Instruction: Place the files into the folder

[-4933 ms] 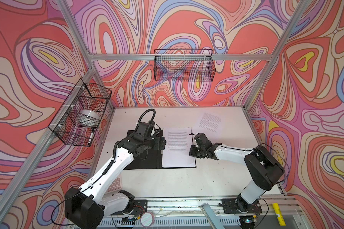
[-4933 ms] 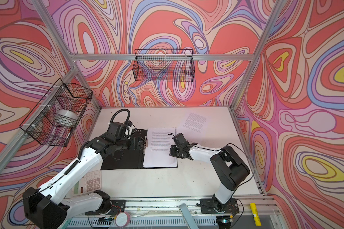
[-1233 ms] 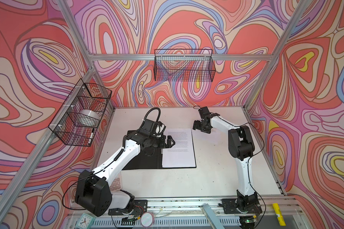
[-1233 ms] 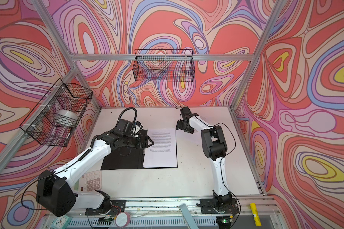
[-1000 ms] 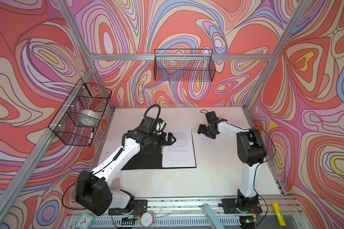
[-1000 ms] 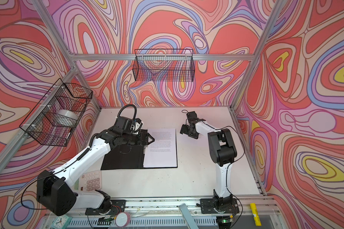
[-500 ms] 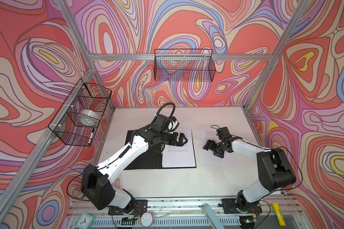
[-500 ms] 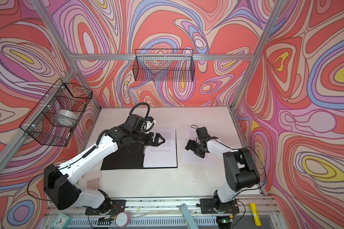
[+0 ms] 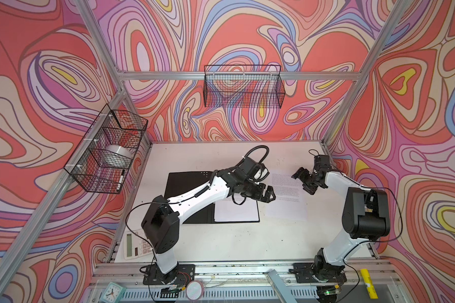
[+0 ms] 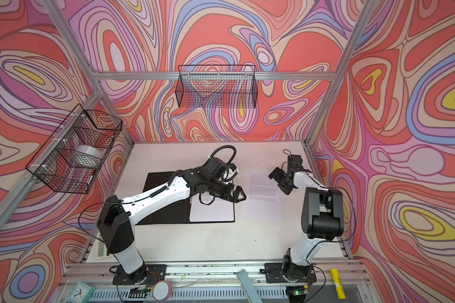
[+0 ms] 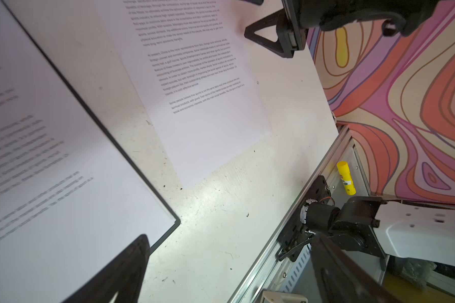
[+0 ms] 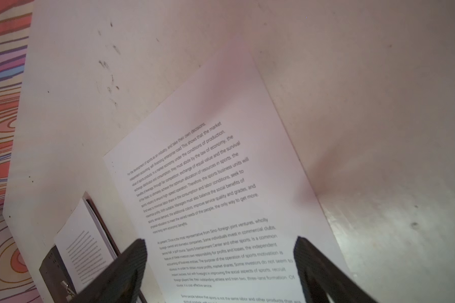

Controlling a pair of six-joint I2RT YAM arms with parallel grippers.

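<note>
The folder [image 9: 185,181] [image 10: 162,181] lies open on the table, black inside up, with a printed sheet [image 9: 237,213] [image 11: 37,162] on its right half. Another of the files, a loose sheet [image 9: 286,199] [image 10: 263,203] [image 11: 202,112] [image 12: 216,170], lies flat just right of the folder. My left gripper [image 9: 269,192] [image 10: 238,194] [image 11: 229,272] hangs open over the folder's right edge, holding nothing. My right gripper [image 9: 302,182] [image 10: 279,182] [image 12: 221,262] stands open above the loose sheet's far right part, with nothing between its fingers.
A white and pink calculator [image 9: 135,242] lies at the front left corner. Wire baskets hang on the left wall [image 9: 108,154] and the back wall [image 9: 243,90]. A yellow glue stick [image 9: 367,282] and a small clock [image 9: 113,291] sit past the front rail.
The right gripper moved rightward and a little toward the back, and the loose sheet now lies beside the folder. The left arm stretched rightward across the folder.
</note>
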